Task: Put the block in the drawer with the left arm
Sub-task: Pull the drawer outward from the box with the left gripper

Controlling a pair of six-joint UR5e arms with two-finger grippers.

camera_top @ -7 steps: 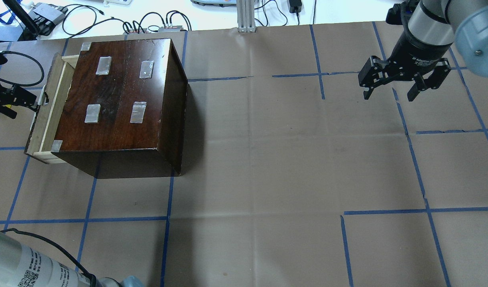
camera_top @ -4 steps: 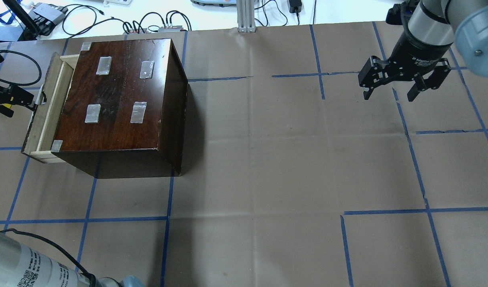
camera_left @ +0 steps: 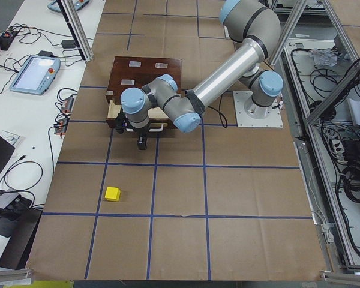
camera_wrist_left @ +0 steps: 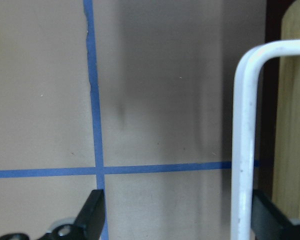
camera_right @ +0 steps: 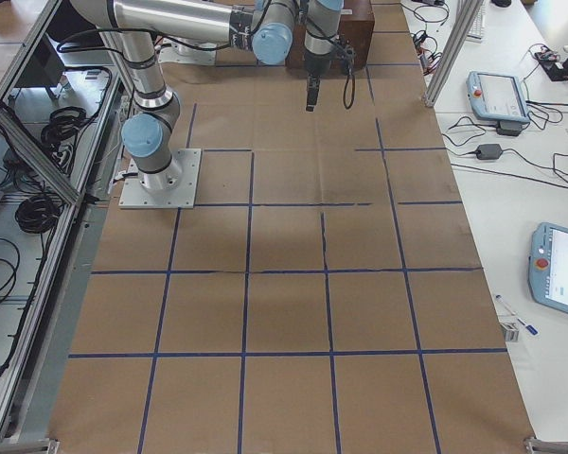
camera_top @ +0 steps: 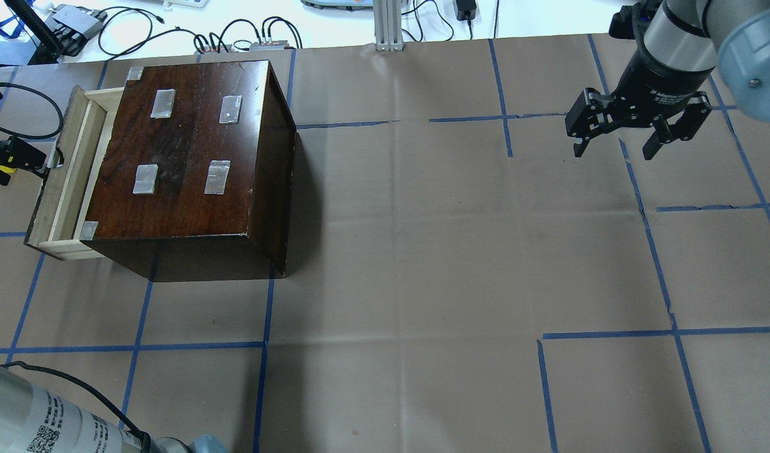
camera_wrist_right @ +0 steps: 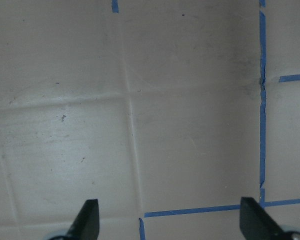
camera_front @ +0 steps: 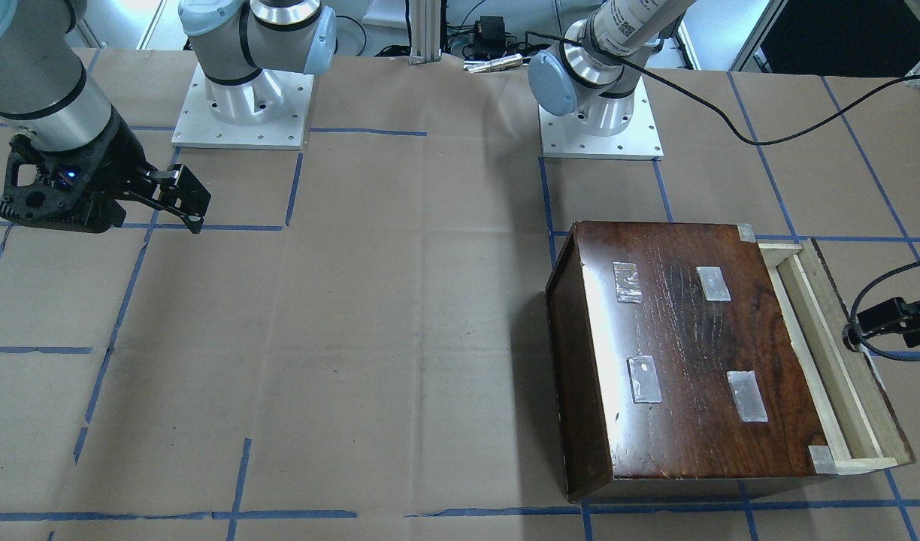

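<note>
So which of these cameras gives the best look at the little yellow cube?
The exterior left view: the block sits alone on the brown paper, well apart from the cabinet, nearer the camera. The overhead view shows only a bit of it beneath the left gripper, the front-facing and exterior right views don't show it, and neither wrist camera has it in frame.

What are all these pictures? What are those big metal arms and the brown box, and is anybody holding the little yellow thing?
It is a robot with a left arm and a right arm, bolted to a table covered in brown paper. The cameras sit above, across, at each end and on each wrist. The left gripper is open, and one of its fingers is hooked behind the white handle of the drawer, which is pulled partly out of the dark cabinet. The right gripper hangs open over bare paper, holding nothing. The yellow block lies alone on the paper. Nobody holds it.
</note>
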